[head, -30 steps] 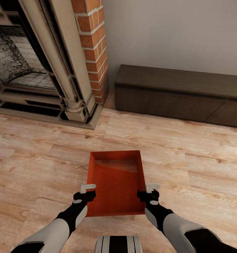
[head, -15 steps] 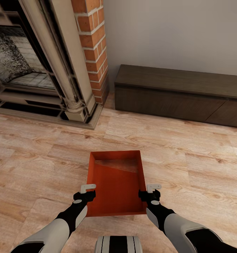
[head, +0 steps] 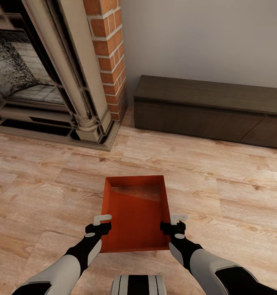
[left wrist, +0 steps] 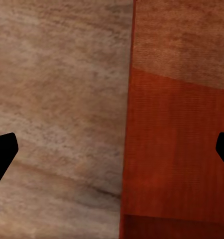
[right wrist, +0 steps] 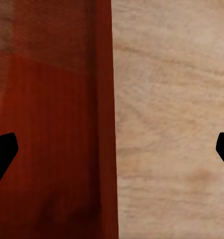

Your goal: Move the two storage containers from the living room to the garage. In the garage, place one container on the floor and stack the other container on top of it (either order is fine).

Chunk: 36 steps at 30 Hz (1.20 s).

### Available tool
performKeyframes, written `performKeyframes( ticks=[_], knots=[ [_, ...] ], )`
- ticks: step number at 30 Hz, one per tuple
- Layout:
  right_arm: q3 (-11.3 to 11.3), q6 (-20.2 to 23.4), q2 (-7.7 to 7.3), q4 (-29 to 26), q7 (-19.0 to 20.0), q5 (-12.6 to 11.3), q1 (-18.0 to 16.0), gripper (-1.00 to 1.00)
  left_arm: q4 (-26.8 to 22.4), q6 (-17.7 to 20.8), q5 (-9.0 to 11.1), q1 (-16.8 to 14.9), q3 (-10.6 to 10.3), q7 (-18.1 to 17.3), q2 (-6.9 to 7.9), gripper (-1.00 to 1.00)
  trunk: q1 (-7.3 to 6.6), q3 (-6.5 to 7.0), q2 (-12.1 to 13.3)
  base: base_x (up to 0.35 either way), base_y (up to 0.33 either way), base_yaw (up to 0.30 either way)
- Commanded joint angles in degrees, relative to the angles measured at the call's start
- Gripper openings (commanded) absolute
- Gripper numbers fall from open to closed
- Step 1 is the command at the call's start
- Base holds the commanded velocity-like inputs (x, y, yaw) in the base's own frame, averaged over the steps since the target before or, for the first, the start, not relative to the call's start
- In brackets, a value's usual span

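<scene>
One orange-red storage container (head: 136, 213) sits open-topped on the living room's wood-plank floor, right in front of me. My left gripper (head: 102, 223) is at the container's left wall near the close corner, and my right gripper (head: 176, 222) is at its right wall. In the left wrist view the left gripper (left wrist: 113, 152) is open, its dark fingertips (left wrist: 2, 154) far apart astride the container's rim (left wrist: 127, 149). The right gripper (right wrist: 113, 149) is open in the same way over the opposite rim (right wrist: 106, 124). Nothing is clamped.
A red brick chimney (head: 109, 53) and an ornate fireplace (head: 35, 73) stand at the far left. A long dark low bench (head: 208, 108) runs along the pale wall at the far right. Open plank floor (head: 220, 180) lies around the container. My base (head: 138, 284) shows at the bottom.
</scene>
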Motion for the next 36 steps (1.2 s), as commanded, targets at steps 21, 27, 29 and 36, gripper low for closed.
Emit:
performKeyframes(
  ticks=[21,27,29,36],
  knots=[
    [0.47,0.02,0.11,0.07,-0.34,-0.12,-0.03,1.00,0.04,-0.22,-0.13,-0.03,0.33,0.05,-0.03,1.00,0.43,-0.39,-0.81,0.000,0.000,0.000],
    [0.41,-0.11,0.13,0.07,-0.41,-0.11,-0.03,1.00,-0.10,-0.19,-0.13,-0.03,0.33,0.42,-0.10,1.00,0.43,-0.39,-0.81,0.000,0.000,0.000],
    [0.36,-0.13,0.13,0.07,-0.42,-0.11,-0.03,1.00,-0.13,-0.20,-0.13,-0.03,0.33,0.62,-0.11,1.00,0.43,-0.39,-0.81,0.000,0.000,0.000],
    [0.21,-0.15,0.05,0.07,-0.43,-0.38,-0.03,1.00,-0.13,-0.30,-0.13,-0.03,0.31,0.85,-0.11,1.00,0.43,-0.39,-0.81,0.000,0.000,0.000]
  ],
)
